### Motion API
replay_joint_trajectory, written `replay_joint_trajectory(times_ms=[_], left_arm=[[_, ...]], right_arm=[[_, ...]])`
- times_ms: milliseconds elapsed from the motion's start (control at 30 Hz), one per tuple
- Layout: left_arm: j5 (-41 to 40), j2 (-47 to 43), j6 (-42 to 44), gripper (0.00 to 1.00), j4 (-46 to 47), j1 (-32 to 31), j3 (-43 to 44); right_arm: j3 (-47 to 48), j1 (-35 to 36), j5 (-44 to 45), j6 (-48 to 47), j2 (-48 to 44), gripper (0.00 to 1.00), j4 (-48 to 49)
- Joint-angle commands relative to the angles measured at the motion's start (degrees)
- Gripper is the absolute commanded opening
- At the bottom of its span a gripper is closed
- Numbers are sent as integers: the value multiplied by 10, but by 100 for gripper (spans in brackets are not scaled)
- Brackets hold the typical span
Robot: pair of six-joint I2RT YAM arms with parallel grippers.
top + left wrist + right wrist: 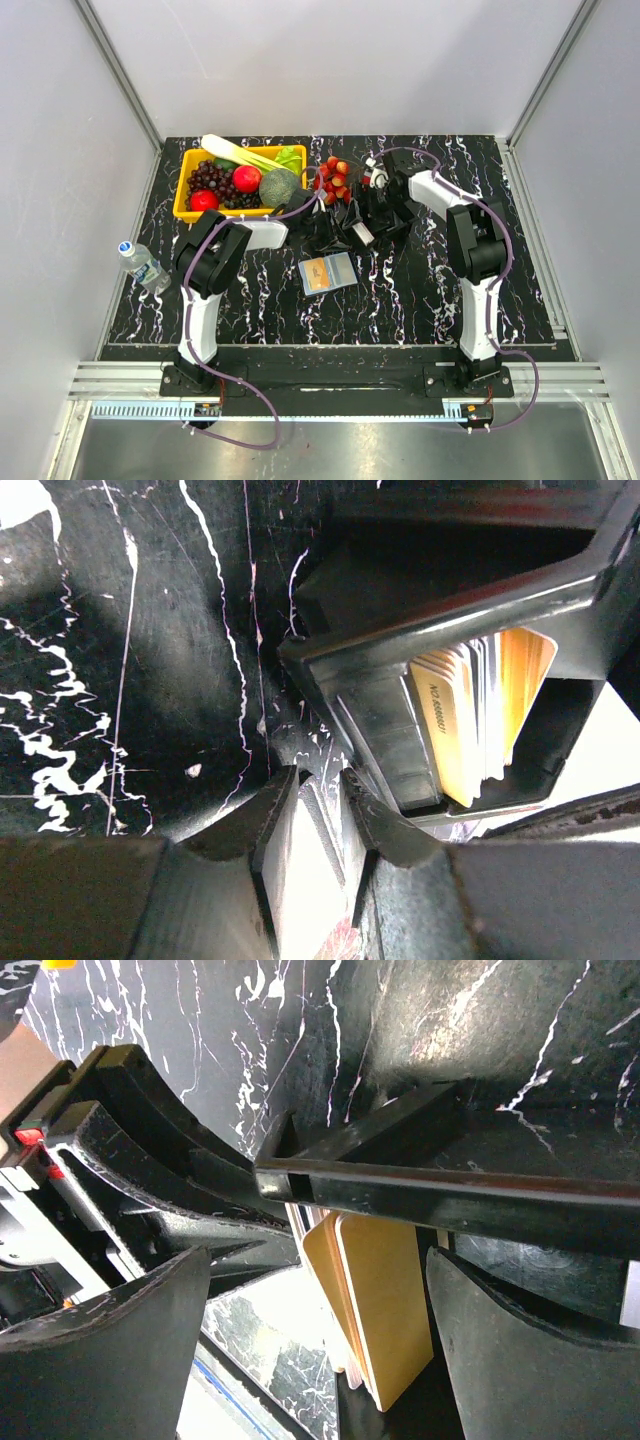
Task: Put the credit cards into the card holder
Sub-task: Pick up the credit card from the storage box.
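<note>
Orange-gold cards (375,1300) are seen standing on edge as a tight stack inside a black tray (450,1195). The tray sits on the marbled tabletop (420,300), near the card holder (328,272) and on its far side. The holder lies open near the middle of the tabletop, light-blue side up, and one card appears to be laid on it. The stack is straddled by the right fingers (520,1360), which are spread wide with nothing gripped, and the tray's wall crosses in front of them. The left fingers (275,820) are drawn close together at the tray's near corner; whether the tray or anything else is pinched by them cannot be told. Several cards could be caught together if the right fingers are closed across the whole stack, since the cards are packed face to face. The tray wall could be struck or clamped instead of a card, because it lies across the approach. If the tray is not steadied, it could be dragged or lifted with the card and the rest spilled. A thin, smooth card pinched by its edge could also be twisted loose and dropped before the holder is reached.
</note>
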Motion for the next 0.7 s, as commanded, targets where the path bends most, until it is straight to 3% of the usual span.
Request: replay_joint_trajectory(times_ms=[0, 267, 367, 567, 667], left_arm=[[-9, -1, 0, 29, 28, -2, 20], [-14, -6, 0, 28, 27, -3, 14], [-14, -9, 0, 28, 26, -4, 11], [-16, -14, 1, 28, 27, -3, 6], [-15, -13, 1, 28, 28, -4, 5]], right_arm=[[8, 13, -16, -11, -12, 94, -54], [11, 13, 65, -15, -54, 88, -43], [21, 11, 60, -22, -59, 80, -48], [15, 11, 32, -17, -61, 79, -49], [11, 11, 30, -20, -61, 65, -52]])
